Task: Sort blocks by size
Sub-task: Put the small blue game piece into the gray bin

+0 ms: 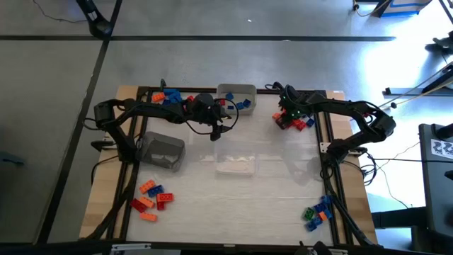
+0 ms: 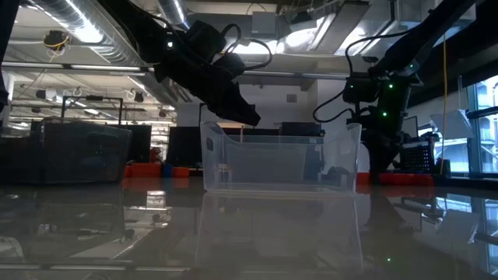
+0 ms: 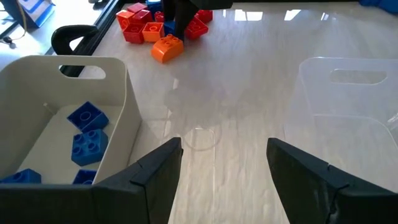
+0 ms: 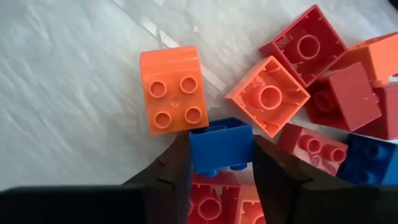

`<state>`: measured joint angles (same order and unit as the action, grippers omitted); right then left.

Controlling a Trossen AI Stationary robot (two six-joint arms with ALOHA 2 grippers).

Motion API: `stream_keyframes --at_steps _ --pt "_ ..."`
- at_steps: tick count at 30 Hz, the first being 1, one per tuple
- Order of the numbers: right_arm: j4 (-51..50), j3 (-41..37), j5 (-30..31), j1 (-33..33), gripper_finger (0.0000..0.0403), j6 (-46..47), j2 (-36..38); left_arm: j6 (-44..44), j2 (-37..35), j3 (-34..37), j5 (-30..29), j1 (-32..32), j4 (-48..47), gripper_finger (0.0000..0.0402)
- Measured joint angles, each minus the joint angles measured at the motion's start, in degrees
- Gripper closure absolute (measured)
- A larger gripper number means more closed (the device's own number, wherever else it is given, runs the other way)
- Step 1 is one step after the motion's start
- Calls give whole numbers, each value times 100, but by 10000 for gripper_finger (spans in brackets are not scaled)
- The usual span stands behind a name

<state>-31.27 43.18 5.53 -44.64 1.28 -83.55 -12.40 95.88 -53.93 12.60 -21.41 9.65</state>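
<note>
Right hand (image 4: 214,163) clamped on blue block (image 4: 221,144), left hand (image 3: 224,171) spread open beside white tray (image 3: 118,106) holding 4 blue blocks (image 3: 87,116)

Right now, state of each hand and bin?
Left hand: open, empty, hanging beside the white bin.
Right hand: closed on a small blue block in the red and orange pile.
White bin: upright, blue blocks inside.
Clear bin: upright; contents cannot tell.

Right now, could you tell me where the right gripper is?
In the high view, the right gripper is over the far-right red and orange block pile, its fingers around a blue block.
</note>
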Motion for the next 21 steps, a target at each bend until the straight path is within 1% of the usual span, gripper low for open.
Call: stream_keyframes --at_steps 4,9,12,16,21 --pt "-231 130 -1 0 263 -144 41 26 2 0 0 0 -2 179" --pt "-689 648 -12 4 258 -156 201 42 2 0 0 0 -2 179" --pt "-728 964 -86 4 260 -174 296 43 2 0 0 0 -2 179" --pt "-427 1243 -609 4 256 -196 321 44 2 0 0 0 -3 179" --pt "958 1269 -1727 5 255 -168 260 45 4 -2 0 0 -2 179"
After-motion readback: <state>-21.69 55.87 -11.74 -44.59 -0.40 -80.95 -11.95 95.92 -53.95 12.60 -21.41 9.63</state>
